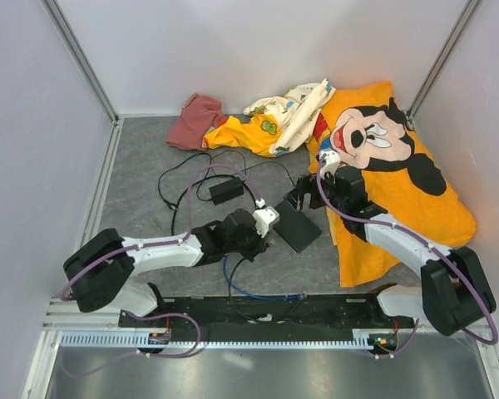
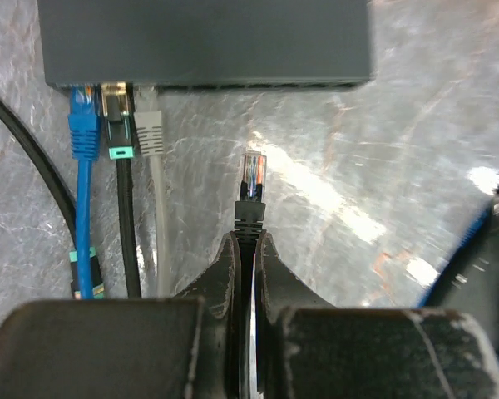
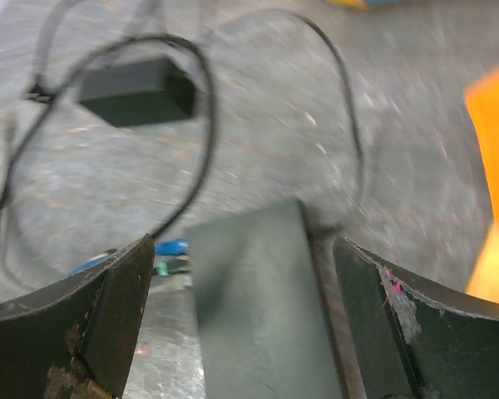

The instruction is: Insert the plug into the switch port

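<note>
Grey table (image 1: 150, 158), with an orange cartoon cloth (image 1: 416, 199) heaped along its right side. The black switch (image 2: 204, 37) lay flat near the centre, port face toward the left arm. The right gripper (image 3: 243, 249) stood wide open above and short of the switch, a gap showing at each finger; it gripped nothing. The left gripper (image 2: 248, 245) was clamped narrow on the plug (image 2: 252, 179) by its black boot, clear tip aimed at the port row. Three other connectors (image 2: 116, 125) sat in the leftmost ports. The plug hung short of the switch face, not touching, to the right of those three. Judged: pick-up and rough aim done; final advance and seating left.
</note>
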`<action>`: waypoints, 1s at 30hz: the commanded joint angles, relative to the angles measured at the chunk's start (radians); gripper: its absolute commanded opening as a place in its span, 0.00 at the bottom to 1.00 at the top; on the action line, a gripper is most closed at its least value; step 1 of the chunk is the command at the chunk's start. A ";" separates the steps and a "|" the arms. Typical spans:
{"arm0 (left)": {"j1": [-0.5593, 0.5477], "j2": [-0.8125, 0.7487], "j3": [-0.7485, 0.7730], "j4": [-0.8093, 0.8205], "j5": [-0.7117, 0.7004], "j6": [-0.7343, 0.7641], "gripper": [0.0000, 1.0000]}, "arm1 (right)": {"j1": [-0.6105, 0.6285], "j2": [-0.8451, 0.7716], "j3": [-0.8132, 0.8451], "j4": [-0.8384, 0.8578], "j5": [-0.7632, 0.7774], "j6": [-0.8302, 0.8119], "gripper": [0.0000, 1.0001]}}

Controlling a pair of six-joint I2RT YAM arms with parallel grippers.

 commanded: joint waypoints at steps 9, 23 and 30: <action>-0.052 0.170 0.038 0.236 -0.298 -0.114 0.02 | -0.090 0.183 -0.017 0.023 0.001 0.176 0.95; -0.064 0.228 0.073 0.259 -0.344 -0.133 0.01 | -0.117 0.303 -0.009 0.050 -0.116 0.215 0.94; -0.067 0.250 0.085 0.264 -0.358 -0.142 0.02 | -0.117 0.346 0.006 0.050 -0.183 0.212 0.91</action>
